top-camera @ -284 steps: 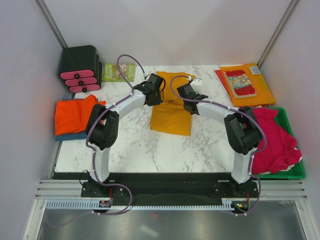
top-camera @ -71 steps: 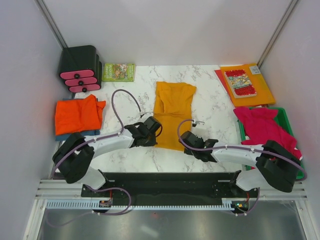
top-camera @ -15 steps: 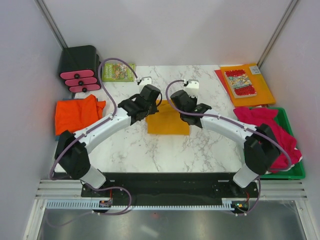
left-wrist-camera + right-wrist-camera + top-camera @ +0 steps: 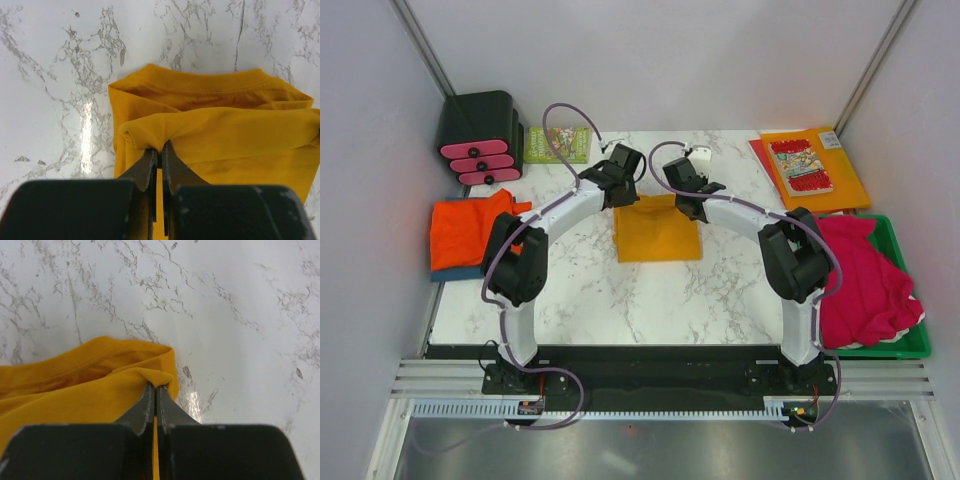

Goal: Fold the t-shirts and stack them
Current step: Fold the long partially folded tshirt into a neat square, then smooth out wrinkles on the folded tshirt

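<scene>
- Left gripper (image 4: 158, 150): jaws pressed together on a pinch of the mustard shirt (image 4: 220, 135), at the left end of its top layer.
- Right gripper (image 4: 155, 389): jaws nipped the same way on that layer's right corner.
- The pinched layer is raised a little over a stitched edge beneath it. The shirt lies as a near-square packet mid-table (image 4: 620, 300), towards the far side.
- Progress, as I judge it: this shirt looks to be on its last fold, not yet let go and not yet stacked.
- At left, a red-orange shirt (image 4: 470, 230) lies on a blue one (image 4: 450, 272), so a stack looks begun.
- At right, crimson shirts (image 4: 865, 280) lie heaped, unfolded, over a green tray (image 4: 895, 350). These are left to do.
- Hard to make out:
  - how many crimson shirts there are;
  - the packet's far edge from above, hidden by the arms;
  - the blue shirt, mostly covered.
</scene>
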{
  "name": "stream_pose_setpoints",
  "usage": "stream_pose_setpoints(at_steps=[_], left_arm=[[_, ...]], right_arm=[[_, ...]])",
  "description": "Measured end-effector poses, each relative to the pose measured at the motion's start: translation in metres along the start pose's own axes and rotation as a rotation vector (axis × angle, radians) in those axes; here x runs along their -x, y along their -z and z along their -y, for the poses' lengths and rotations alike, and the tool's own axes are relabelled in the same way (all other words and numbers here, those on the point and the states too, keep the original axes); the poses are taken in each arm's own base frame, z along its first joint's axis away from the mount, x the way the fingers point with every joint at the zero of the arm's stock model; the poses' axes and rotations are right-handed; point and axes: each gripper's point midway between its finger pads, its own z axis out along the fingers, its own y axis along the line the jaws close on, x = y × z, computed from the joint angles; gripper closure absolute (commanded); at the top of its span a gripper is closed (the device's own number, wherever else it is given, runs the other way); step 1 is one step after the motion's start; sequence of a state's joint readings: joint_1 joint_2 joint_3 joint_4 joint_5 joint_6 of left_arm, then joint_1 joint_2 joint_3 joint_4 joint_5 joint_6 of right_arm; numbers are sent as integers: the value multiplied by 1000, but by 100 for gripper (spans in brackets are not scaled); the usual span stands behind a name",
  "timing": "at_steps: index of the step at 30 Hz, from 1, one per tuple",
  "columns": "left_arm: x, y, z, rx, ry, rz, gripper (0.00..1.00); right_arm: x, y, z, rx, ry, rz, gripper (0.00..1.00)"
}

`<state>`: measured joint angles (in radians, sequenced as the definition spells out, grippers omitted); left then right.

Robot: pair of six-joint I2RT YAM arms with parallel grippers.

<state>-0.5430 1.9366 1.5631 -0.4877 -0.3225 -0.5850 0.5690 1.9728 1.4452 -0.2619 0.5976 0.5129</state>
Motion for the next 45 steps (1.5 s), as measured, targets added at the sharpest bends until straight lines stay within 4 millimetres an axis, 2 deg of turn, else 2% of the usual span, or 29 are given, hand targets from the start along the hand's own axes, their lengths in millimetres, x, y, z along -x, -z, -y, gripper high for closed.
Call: stream_pose_setpoints(at_steps=[5, 6, 7, 8, 9, 10, 11, 13, 15, 16, 17, 18, 19, 20, 21, 23, 26, 31, 34, 37, 39, 45], left_arm=[[0, -23, 0, 2, 1, -29, 98], [1, -26, 1, -2, 2, -31, 98], [4, -28, 1, -3, 2, -30, 91], [5, -30, 2, -3, 0, -31, 72], [7, -31, 2, 0, -1, -31, 62], [10, -32, 2, 2, -6, -29, 54], [12, -32, 2, 4, -8, -25, 42], [16, -29, 0, 14, -9, -13, 36], [21, -23, -1, 18, -2, 2, 33], [23, -19, -2, 16, 1, 9, 33], [25, -14, -2, 13, 4, 15, 39], [28, -7, -3, 7, 9, 24, 43], [28, 1, -5, 1, 16, 29, 48], [27, 9, -6, -4, 22, 31, 60], [27, 17, -7, -15, 30, 36, 67], [20, 27, -7, -34, 41, 34, 79], [-5, 29, -2, -58, 25, -3, 85], [-72, 14, 15, -76, -61, -138, 87], [-106, 5, 17, -70, -95, -205, 88], [-129, 1, 6, -46, -88, -250, 89], [-133, 0, 5, -45, -74, -251, 89], [-150, 18, -6, -45, -57, -256, 89]], right_arm=[[-5, -25, -3, -2, -2, -23, 100], [-5, -28, -4, 0, -2, -25, 92], [-5, -32, -5, 1, -2, -28, 74], [-5, -34, -6, 3, -3, -29, 67], [-4, -34, -7, 7, -1, -29, 59], [-3, -35, -8, 11, 2, -26, 44], [-1, -34, -9, 15, 2, -20, 39], [7, -31, -11, 26, 3, 0, 31], [18, -23, -13, 39, -3, 25, 29], [24, -16, -13, 48, -7, 40, 31], [30, -8, -15, 57, -9, 53, 36], [37, 2, -17, 73, -17, 72, 46], [43, 13, -19, 92, -24, 88, 79], [47, 25, -20, 111, -31, 103, 96], [49, 36, -22, 132, -38, 116, 100], [47, 51, -24, 162, -55, 127, 100], [26, 56, -31, 192, -50, 102, 100], [-47, 27, -24, 160, 15, -45, 100], [-84, 19, -16, 139, 36, -118, 100], [-96, 21, -13, 135, 33, -130, 100], [-100, 25, -15, 145, 27, -124, 100], [-121, 53, -13, 171, 37, -131, 100]])
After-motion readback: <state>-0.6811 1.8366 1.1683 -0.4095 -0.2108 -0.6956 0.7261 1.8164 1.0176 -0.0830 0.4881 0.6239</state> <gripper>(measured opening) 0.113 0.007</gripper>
